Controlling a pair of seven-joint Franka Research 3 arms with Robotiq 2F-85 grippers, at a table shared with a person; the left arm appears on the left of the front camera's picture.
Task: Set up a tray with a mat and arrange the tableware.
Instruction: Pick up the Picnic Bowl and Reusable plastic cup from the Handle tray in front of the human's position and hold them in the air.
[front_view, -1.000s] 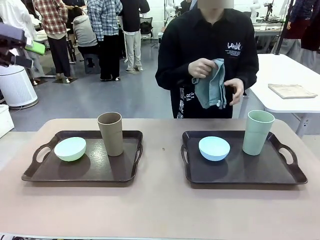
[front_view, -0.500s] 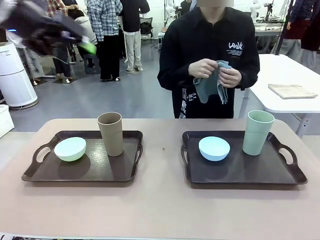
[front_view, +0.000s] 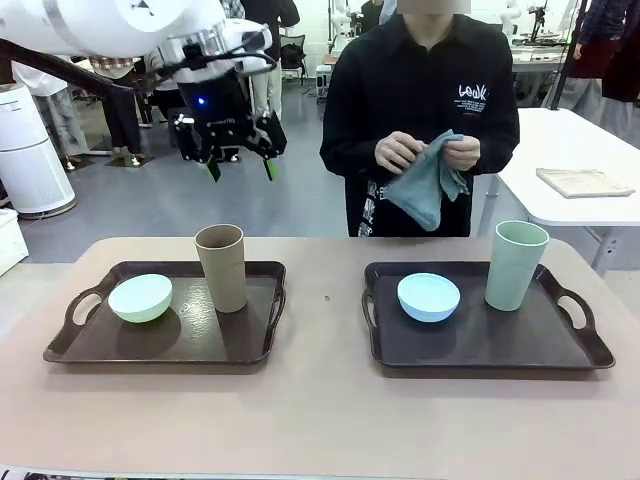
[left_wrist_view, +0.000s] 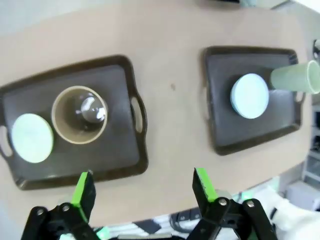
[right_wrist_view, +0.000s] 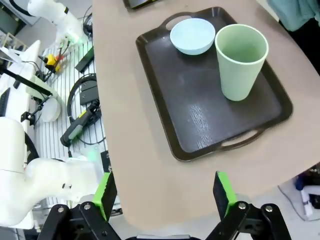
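You have the left end effector (front_view: 241, 170) hanging in the air above and a little behind the tall tapered brown matte cup (front_view: 222, 265). Its green-padded fingers (left_wrist_view: 85, 182) are spread wide and released, grasping nothing, and its wrist camera looks almost straight down into that cup. The brown cup stands upright on a dark brown rectangular handled tray (front_view: 200, 338) on the beige desk (front_view: 320, 420). Just beside the cup, toward the robot's left on the same tray, sits the small round pale green bowl (front_view: 140, 297), not touching it. Well to the cup's right, a second dark brown handled tray (front_view: 500, 340) carries the small round light blue bowl (front_view: 428, 296) at the end nearer the cup. The tall tapered pale green cup (front_view: 515, 265) stands upright at that tray's end farther from the brown cup, apart from the bowl. Your right end effector (right_wrist_view: 164, 192) is released too, fingers wide and empty, held high and looking down on that second tray. Beyond the brown cup and to its right, across the desk, a person's hands (front_view: 398, 152) hold a grey-blue cloth (front_view: 425, 190) up off the desk.
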